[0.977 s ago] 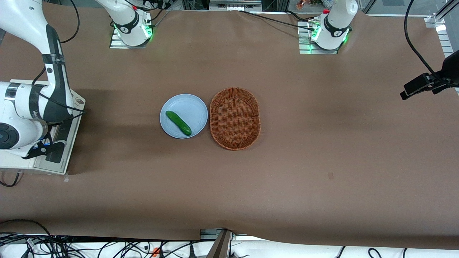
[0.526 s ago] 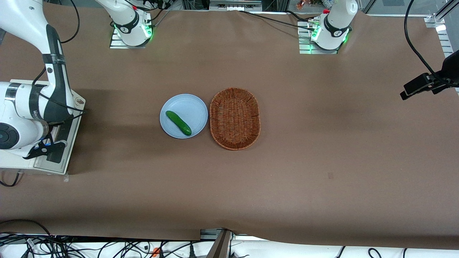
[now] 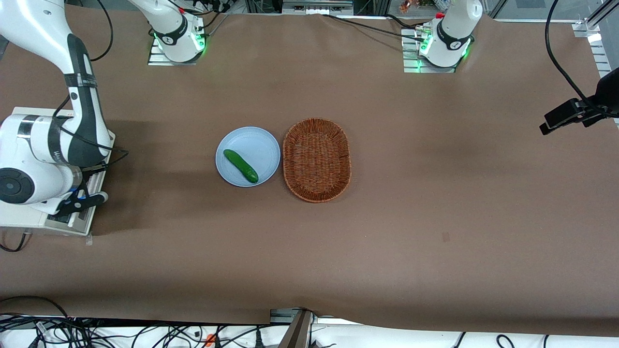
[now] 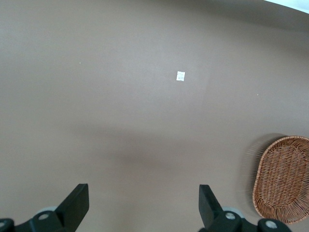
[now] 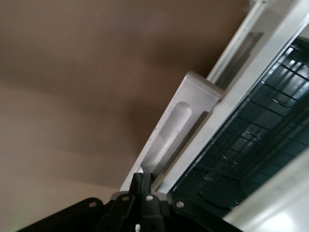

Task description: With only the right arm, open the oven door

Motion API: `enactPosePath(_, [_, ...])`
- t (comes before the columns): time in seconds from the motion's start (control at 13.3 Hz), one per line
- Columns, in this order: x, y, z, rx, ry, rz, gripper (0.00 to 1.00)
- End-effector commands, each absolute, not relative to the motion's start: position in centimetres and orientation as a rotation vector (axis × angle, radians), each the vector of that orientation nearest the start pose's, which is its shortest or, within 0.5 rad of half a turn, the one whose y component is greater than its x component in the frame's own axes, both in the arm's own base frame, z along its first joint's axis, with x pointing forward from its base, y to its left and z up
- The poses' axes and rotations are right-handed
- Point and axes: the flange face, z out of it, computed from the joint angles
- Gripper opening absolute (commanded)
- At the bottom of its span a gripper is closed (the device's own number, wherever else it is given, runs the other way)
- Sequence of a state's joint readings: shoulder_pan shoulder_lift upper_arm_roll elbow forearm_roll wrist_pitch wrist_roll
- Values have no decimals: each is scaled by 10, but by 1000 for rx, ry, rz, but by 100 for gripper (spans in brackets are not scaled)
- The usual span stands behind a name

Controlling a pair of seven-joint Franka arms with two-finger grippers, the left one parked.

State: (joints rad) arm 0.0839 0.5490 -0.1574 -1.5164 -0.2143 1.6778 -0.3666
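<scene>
Brown bench with a few things on it

The bench (image 3: 435,193) has a brown cover. In the middle sits a round blue plate (image 3: 256,140), and just beside it a brown woven basket (image 3: 316,159). A white oven (image 3: 29,220) stands at the working arm's end. The claw (image 3: 84,200) is down at the oven's front edge. A small white tag (image 4: 180,76) lies on the cover.

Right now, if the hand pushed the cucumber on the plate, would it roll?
Probably: the cucumber is rounded and lies loose on the smooth plate, so it may roll sideways. It looks stiff, not floppy. The hand is far off, at the oven door.
</scene>
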Motion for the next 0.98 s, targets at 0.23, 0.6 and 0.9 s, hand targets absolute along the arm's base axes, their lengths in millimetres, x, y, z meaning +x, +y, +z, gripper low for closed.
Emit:
enactPosePath(0.23, [662,-86,240,-3224,-604,728,0])
enactPosePath(0.6, [663,-84,221,-3210,-597,710,0])
enactPosePath(0.9, [664,-83,193,-3203,-603,691,0])
